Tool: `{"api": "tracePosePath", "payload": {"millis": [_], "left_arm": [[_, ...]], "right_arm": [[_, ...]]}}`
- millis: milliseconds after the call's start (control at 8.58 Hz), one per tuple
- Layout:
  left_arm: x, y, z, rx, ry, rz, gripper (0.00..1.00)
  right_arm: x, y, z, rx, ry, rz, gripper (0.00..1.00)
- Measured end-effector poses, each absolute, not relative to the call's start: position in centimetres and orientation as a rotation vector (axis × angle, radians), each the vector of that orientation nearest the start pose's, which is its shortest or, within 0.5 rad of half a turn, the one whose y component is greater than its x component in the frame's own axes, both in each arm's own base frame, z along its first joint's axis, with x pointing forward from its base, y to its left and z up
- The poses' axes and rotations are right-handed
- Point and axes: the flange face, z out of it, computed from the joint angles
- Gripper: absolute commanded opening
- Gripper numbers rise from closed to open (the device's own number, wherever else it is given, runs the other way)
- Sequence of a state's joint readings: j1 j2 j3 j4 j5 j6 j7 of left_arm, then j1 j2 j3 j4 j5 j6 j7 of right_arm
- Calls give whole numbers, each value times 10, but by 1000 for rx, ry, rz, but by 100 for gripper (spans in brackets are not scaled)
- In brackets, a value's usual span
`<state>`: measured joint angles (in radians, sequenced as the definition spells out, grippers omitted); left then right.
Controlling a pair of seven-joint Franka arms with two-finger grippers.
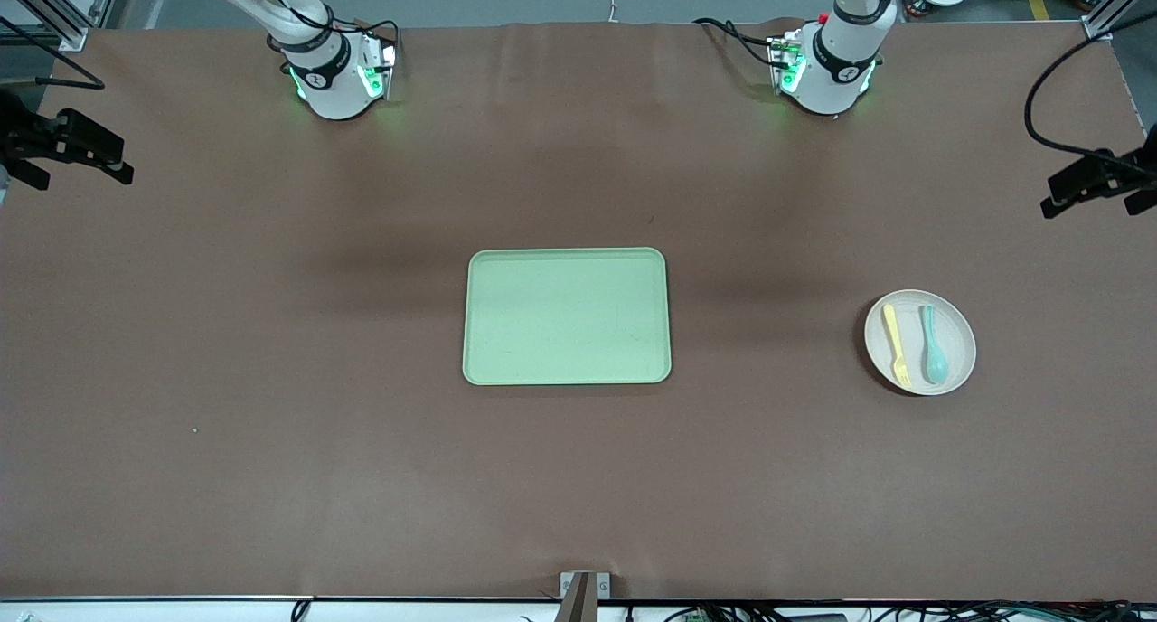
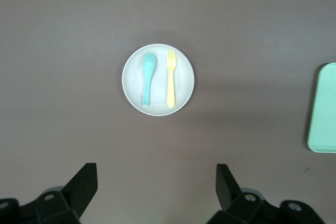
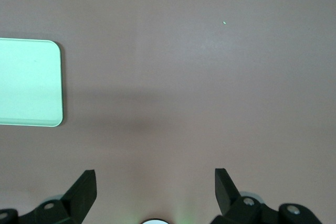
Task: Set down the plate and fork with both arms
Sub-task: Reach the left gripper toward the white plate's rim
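Observation:
The beige plate (image 1: pixel 960 337) lies on the brown table toward the left arm's end. On it lie the pale-yellow fork (image 1: pixel 897 343) and a teal spoon (image 1: pixel 933 343), side by side. In the left wrist view the plate (image 2: pixel 185 80), fork (image 2: pixel 170 78) and spoon (image 2: pixel 147 77) show well below my left gripper (image 2: pixel 156 182), which is open, empty and high over bare table beside the plate. My right gripper (image 3: pixel 156 182) is open and empty, high over bare table beside the tray. Both grippers show in the front view, besides the arm bases.
A light-green rectangular tray (image 1: pixel 567 316) lies at the table's middle; its edge shows in the left wrist view (image 2: pixel 325 108) and the right wrist view (image 3: pixel 29 82). My black grippers show at both edges of the front view.

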<state>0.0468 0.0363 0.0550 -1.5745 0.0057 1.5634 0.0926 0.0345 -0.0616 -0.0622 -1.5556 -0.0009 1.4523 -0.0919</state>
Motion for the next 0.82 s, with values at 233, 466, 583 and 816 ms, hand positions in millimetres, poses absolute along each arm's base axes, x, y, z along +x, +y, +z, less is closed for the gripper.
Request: {"api": "tracePosePath", "payload": {"millis": [233, 466, 583, 816], "left_arm": [[579, 119, 541, -3195, 72, 204, 99], [594, 196, 457, -3339, 177, 220, 97], [601, 221, 404, -3380, 247, 229, 95], [617, 237, 300, -3402, 328, 250, 86]], "right_arm": [[523, -16, 653, -3134, -101, 68, 99], [524, -15, 651, -3134, -102, 71, 100], [524, -15, 650, -3134, -103, 71, 100], [524, -14, 650, -3133, -105, 72, 99]]}}
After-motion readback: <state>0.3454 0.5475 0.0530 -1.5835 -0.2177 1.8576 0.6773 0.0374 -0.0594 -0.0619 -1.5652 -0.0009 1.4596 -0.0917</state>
